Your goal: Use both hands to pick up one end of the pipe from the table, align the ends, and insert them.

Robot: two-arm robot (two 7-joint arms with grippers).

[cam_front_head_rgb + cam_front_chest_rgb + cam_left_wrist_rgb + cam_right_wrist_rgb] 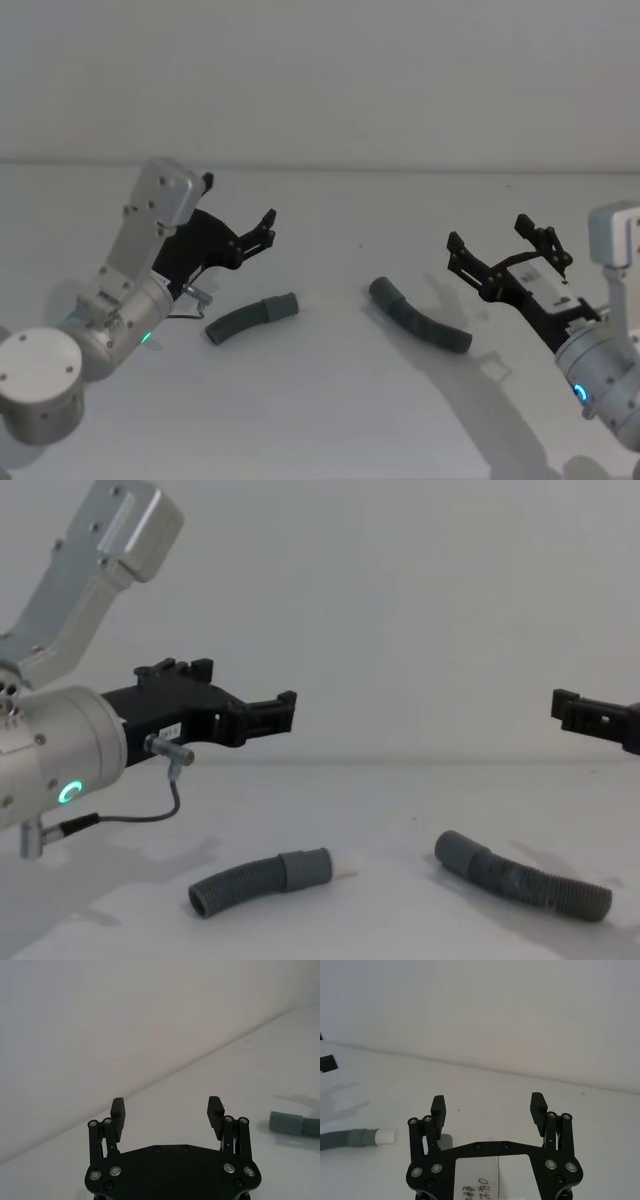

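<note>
Hoses lie flat on the table (320, 420), well apart from both grippers, so the step in hand looks like the first reach, with nothing picked up yet. The left gripper (268, 228) hangs above the table behind the left hose (240, 322), fingers spread wide and empty. The right gripper (487, 232) hangs above and behind the right hose (425, 322), also wide open with nothing between its fingers. The left hose curves, and its left cuff (282, 305) points toward the middle and ends in a white stub (306, 299). The right hose has its plain right cuff (382, 290) at the inner end too, so the two ends face roughly toward each other with bare table between them. To pick well, I judge each gripper should turn so its fingers straddle its hose crosswise and come down on the ribbed part just behind the cuff. That leaves the cuff itself sticking out free for mating. Gripping too far back would probably let the flexible end droop and wander during alignment, while gripping on the cuff would block insertion. The hoses look light and may roll or skid, so a centred, square close matters. Once lifted, the stub should be brought level and coaxial with the plain cuff before any push.
</note>
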